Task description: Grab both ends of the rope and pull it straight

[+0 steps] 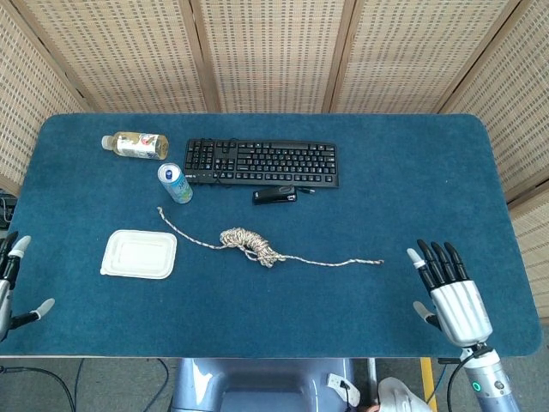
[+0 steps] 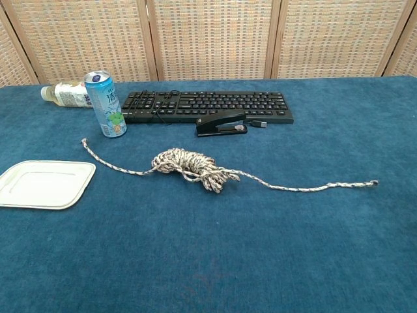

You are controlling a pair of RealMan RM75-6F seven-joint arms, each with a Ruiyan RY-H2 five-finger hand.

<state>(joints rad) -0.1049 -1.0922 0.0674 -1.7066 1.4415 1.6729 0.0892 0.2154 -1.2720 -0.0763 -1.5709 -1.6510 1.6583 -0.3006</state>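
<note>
Lying limp on the desk, the rope looks light and floppy, bundled mid-length. Best pinched at its free tips; the right hand and left hand are spread, holding nothing.

Legible text is minimal. The blue can carries white lettering near its top rim and a printed label panel lower down; the characters are too small to read, though they may be a brand name. The bottle lying on its side has a label with dark print, not legible. The keyboard keycaps show white legends, individually unreadable.
</note>
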